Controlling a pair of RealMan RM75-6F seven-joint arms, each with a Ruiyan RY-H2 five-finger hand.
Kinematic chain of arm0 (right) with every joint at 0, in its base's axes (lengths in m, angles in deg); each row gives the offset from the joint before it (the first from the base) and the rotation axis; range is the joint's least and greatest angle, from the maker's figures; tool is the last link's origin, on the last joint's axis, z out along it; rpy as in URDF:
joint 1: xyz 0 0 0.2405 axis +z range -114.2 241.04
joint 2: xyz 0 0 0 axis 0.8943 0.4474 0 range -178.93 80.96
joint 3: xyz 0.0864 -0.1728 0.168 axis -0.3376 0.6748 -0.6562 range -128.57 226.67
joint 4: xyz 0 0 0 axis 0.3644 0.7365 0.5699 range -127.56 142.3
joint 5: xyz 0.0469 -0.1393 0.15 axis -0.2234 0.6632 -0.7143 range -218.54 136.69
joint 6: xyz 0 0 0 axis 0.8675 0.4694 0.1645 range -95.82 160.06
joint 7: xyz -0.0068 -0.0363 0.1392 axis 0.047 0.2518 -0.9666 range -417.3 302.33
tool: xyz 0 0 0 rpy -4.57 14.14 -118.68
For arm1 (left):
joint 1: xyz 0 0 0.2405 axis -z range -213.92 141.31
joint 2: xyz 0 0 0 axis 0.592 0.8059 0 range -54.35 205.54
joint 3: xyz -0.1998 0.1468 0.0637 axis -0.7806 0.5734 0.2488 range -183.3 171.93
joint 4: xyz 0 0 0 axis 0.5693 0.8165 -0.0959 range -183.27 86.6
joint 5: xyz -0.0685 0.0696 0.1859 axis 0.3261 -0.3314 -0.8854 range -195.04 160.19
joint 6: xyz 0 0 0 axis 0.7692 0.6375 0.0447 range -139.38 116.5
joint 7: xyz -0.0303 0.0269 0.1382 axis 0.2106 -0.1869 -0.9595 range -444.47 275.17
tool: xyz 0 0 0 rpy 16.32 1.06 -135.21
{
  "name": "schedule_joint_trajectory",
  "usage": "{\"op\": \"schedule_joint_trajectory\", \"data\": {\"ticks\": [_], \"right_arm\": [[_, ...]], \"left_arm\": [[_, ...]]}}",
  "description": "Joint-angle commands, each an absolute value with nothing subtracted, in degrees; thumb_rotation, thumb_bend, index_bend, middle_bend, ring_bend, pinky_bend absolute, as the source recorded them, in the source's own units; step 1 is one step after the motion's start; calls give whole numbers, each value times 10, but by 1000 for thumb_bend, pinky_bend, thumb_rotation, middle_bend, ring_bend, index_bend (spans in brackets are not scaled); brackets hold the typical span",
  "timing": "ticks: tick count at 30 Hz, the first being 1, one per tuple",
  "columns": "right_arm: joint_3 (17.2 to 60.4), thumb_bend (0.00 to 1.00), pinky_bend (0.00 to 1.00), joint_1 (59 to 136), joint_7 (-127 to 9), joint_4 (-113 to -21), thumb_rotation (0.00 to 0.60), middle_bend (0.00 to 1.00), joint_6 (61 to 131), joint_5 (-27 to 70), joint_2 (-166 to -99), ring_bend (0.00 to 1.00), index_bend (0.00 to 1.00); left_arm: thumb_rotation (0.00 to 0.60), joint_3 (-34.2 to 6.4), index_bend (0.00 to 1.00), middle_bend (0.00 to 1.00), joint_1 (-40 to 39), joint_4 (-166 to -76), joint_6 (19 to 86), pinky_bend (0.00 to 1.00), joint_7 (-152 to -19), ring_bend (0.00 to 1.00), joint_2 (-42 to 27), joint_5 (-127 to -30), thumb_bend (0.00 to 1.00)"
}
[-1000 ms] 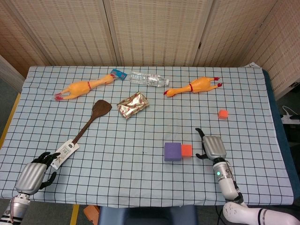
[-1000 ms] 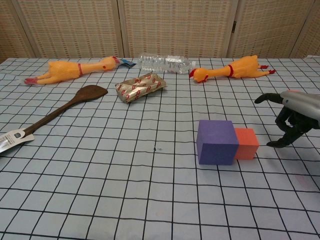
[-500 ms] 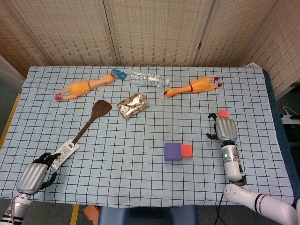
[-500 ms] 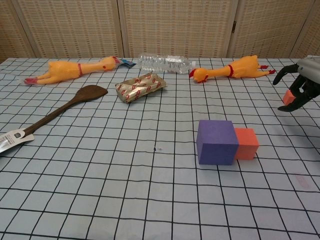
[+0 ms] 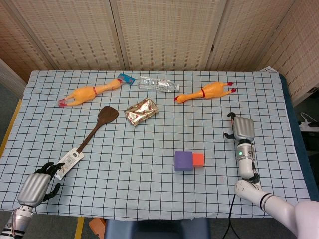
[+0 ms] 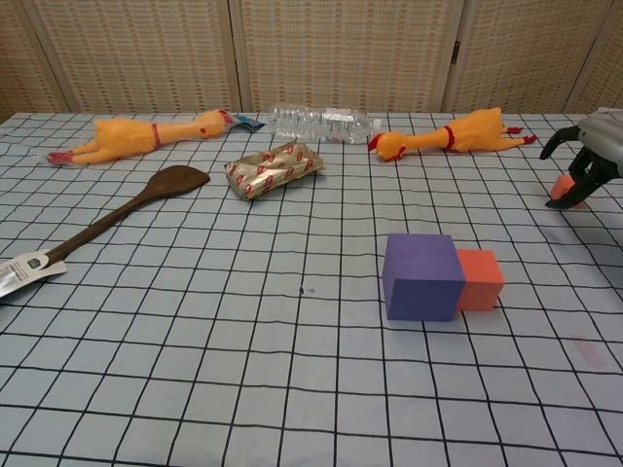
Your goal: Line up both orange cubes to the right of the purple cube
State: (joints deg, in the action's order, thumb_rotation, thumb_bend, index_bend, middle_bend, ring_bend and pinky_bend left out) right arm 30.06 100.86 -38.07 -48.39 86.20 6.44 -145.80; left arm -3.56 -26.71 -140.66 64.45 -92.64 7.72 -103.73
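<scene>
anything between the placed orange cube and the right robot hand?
Nothing. In the chest view only bare checkered cloth separates the orange cube beside the purple cube from the right robot hand, which sits over the second orange cube. The head view agrees.

At the right edge of the frame the right hand (image 6: 587,156) is hovering, fingers curled down around a small orange cube (image 6: 562,187). Right of centre, a purple cube (image 6: 421,275) is sitting with a second orange cube (image 6: 480,278) touching its right side.
</scene>
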Motion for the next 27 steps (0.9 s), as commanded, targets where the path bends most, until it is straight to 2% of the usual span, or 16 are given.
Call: {"op": "schedule_joint_trajectory", "data": {"ticks": [1,16,27], "right_arm": [[290,65,1000,1019,-388,-450,600,842,850,56,-1469,942,306],[270,65,1000,1045,-414,-321,600,842,792,48,-1505,945,384],[258,65,1000,1065,-443,-220,600,844,739,52,-1544,949,398]], "left_arm": [[600,-35,184,269,-267,-1407,643,376,-928,149,77,-1036,452],[600,-37,186,275,-265,-1404,638,377,-936,162,75,-1029,453],[600,-36,186,276,-268,-1407,642,377,-946,162,75,-1028,452]]}}
